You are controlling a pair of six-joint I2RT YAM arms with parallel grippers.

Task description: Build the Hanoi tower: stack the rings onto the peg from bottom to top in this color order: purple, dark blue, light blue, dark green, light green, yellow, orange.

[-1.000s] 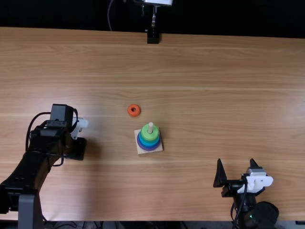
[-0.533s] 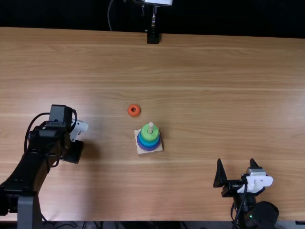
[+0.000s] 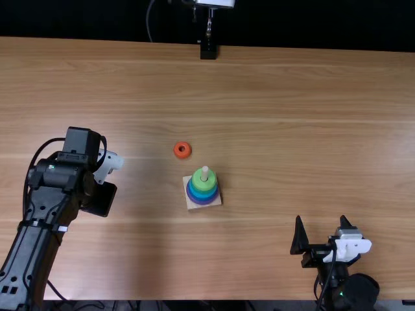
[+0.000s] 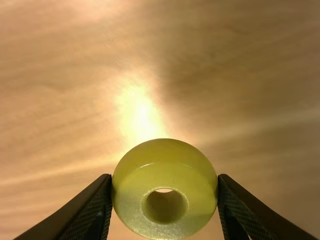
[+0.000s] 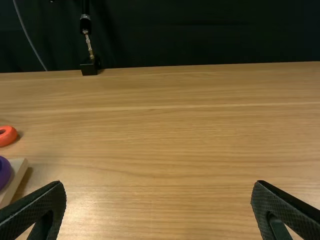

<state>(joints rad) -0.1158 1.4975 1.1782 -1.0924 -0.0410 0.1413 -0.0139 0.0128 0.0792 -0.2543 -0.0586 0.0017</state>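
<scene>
While left gripper [image 3: 100, 199] grasps one yellow ring [image 4: 165, 167], right gripper [image 3: 321, 223] holds two fingers [image 5: 49, 200] apart

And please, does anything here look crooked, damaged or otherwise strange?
Nothing stands out. The coloured ring stack sits neatly around its pale wooden peg, the small orange ring lies flat on the wooden table, and the left gripper holds a shiny yellow ring.
</scene>
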